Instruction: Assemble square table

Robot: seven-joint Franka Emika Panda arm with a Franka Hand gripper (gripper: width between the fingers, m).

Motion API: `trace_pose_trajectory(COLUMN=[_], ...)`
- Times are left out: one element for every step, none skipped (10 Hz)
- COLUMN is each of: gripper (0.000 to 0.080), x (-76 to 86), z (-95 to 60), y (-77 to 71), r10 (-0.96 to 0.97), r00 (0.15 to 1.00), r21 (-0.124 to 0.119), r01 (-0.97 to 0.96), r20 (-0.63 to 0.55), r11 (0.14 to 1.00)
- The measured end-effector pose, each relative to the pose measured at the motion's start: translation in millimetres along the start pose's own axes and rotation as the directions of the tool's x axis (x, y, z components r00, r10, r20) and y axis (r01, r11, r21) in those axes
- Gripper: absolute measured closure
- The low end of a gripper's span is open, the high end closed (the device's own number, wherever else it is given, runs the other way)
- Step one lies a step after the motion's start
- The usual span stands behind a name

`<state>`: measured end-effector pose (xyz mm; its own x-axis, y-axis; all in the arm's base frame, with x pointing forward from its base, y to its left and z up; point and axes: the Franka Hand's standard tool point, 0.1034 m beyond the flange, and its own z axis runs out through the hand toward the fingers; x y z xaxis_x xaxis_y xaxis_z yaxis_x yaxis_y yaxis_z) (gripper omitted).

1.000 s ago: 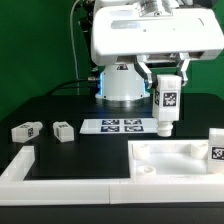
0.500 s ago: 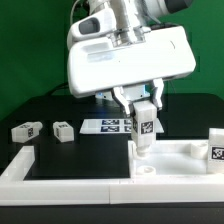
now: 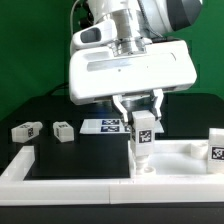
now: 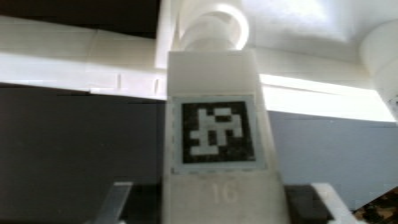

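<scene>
A white block leg (image 3: 144, 135) (black-and-white square tag on its face) is held upright, pinched by the gripper (image 3: 143, 116), its lower end at the white tabletop (image 3: 185, 160) corner on the exterior view's left.

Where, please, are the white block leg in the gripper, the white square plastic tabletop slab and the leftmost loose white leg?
held white block leg (image 3: 143, 128): exterior view, on its tag.
white square plastic tabletop slab (image 3: 180, 160): exterior view, bare upper surface.
leftmost loose white leg (image 3: 24, 129): exterior view, middle of the block.
</scene>
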<state>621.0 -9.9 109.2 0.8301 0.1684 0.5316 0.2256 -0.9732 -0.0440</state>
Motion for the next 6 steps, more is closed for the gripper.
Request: trace_pose_trajectory(gripper=[0.0508, 0.0508, 0.0508, 0.0508, 0.0508, 0.0508], x=[-1.8, -5.9, -5.1, -4.3, -3.4, -5.6], z=[1.6, 5.3, 5.6, 6.2, 7.2, 10.5], y=[-0.4, -1.9, -2.2, -2.6, -4.3, -7.9], r10=[0.002, 0.005, 0.005, 0.005, 0.004, 0.006], r00=[1.000, 1.000, 1.000, 1.000, 1.000, 1.000], r21=[0.002, 0.007, 0.004, 0.001, -0.001, 0.003], r01=[-0.002, -0.005, -0.005, -0.005, -0.004, -0.006], r20=[0.002, 0.009, 0.003, -0.004, -0.010, -0.009], r11=[1.000, 1.000, 1.000, 1.000, 1.000, 1.000])
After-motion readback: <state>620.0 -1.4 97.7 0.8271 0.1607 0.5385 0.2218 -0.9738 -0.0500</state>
